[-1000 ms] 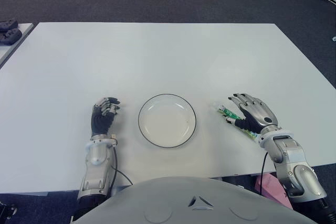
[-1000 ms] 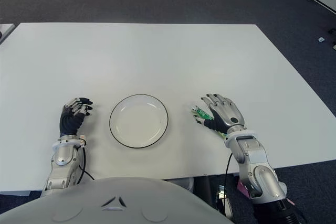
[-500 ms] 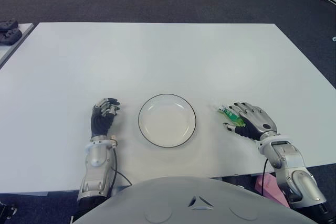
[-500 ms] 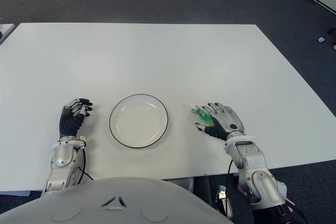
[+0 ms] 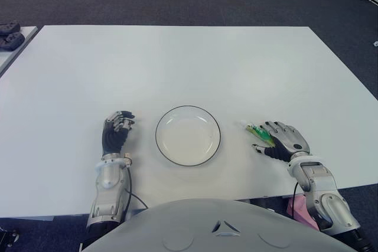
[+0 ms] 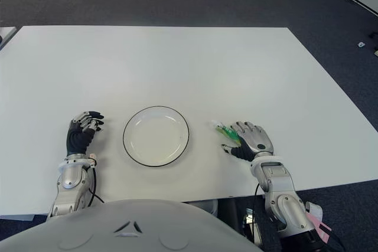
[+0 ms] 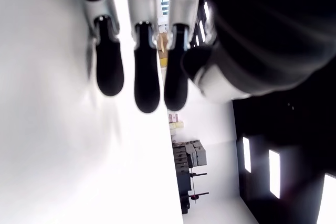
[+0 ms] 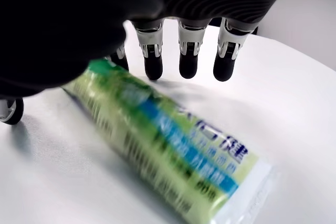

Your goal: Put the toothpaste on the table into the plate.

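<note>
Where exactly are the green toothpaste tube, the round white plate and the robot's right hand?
green toothpaste tube (image 8: 173,145): right wrist view, middle of its printed side.
round white plate with dark rim (image 5: 188,135): left eye view, its bare centre.
right hand (image 5: 283,141): left eye view, its silver back.

Bare table (image 5: 177,63) all round the plate (image 5: 188,136) (nothing blocks any approach)

A glossy plastic toothpaste tube (image 8: 173,150) lies on the smooth matt white table (image 5: 177,63); nearby, a glazed white plate (image 5: 188,136), dark-rimmed, shines faintly.
</note>
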`<state>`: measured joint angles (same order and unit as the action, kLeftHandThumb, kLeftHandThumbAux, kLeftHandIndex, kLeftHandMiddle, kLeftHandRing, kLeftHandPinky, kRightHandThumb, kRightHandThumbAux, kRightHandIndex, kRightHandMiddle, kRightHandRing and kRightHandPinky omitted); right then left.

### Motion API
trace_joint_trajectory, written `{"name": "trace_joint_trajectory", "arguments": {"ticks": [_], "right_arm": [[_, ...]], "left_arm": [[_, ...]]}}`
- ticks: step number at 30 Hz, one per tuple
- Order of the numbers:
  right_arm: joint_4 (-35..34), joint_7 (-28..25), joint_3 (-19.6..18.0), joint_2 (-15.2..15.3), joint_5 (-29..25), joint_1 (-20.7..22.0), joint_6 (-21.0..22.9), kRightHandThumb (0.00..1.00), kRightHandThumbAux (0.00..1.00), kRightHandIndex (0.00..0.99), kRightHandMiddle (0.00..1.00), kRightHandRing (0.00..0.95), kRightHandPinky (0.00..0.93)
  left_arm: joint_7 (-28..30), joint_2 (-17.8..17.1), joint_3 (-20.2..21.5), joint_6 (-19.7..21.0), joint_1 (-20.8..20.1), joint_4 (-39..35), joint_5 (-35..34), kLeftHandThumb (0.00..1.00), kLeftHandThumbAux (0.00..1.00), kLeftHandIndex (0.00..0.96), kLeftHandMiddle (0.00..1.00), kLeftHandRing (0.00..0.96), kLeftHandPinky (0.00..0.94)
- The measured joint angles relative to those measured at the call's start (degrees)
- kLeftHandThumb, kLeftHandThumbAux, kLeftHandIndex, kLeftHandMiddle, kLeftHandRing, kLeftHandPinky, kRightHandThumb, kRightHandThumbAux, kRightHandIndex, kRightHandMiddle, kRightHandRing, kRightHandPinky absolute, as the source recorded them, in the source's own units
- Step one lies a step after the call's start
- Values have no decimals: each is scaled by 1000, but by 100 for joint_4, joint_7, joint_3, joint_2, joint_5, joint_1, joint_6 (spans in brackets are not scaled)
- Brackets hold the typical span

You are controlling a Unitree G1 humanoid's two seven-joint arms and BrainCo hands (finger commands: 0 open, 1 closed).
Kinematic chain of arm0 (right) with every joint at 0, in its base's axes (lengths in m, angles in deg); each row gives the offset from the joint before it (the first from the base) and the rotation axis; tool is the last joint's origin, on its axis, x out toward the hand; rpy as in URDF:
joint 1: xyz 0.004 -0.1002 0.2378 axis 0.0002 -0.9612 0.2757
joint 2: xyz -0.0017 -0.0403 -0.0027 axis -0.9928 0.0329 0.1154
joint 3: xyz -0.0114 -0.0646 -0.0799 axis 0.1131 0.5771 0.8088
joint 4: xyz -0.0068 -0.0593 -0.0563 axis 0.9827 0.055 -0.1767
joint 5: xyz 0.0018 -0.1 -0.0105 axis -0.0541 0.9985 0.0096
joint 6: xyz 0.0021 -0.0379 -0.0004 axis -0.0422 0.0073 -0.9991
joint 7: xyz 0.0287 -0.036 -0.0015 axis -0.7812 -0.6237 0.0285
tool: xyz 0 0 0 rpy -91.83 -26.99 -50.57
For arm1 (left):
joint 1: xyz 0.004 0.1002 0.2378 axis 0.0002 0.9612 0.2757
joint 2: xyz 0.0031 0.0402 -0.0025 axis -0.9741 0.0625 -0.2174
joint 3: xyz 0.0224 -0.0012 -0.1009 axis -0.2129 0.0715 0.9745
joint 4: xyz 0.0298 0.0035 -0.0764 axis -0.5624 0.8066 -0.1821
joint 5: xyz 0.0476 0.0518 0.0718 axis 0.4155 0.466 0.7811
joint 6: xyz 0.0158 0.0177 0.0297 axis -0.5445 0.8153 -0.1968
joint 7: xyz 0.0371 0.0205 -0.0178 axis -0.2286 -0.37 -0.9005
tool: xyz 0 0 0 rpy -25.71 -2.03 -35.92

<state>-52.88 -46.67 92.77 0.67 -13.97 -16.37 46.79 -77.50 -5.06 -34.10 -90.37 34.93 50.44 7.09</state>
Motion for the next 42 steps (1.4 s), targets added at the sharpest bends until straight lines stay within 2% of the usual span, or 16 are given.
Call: {"name": "trace_joint_trajectory", "arguments": {"ticks": [14, 28, 38, 40, 42], "right_arm": [[249, -188, 435, -34, 593, 372, 377, 270, 280, 0, 0, 0, 0], [787, -266, 920, -178, 1112, 1058, 841, 298, 317, 0, 0, 0, 0], [1031, -195, 1137, -209, 1316, 1293, 1012, 327, 323, 0, 0, 0, 0], [1066, -135, 1163, -216, 1329, 1310, 1039, 337, 339, 0, 0, 0, 36], [1110, -31, 1190, -231, 1337, 1315, 1071, 364, 355, 62, 86, 95, 168]], "left_arm": [[0, 41, 7, 6, 87, -59, -1, 704, 723, 432, 456, 507, 528], [0, 68, 18, 3, 139, -97, -11, 704, 722, 432, 461, 509, 529], [0, 70, 28, 1, 155, -110, -7, 705, 722, 433, 462, 511, 521], [0, 71, 31, 3, 161, -118, -5, 706, 722, 433, 462, 511, 520], [-1, 77, 34, 11, 168, -129, -4, 706, 722, 433, 467, 515, 537]]}}
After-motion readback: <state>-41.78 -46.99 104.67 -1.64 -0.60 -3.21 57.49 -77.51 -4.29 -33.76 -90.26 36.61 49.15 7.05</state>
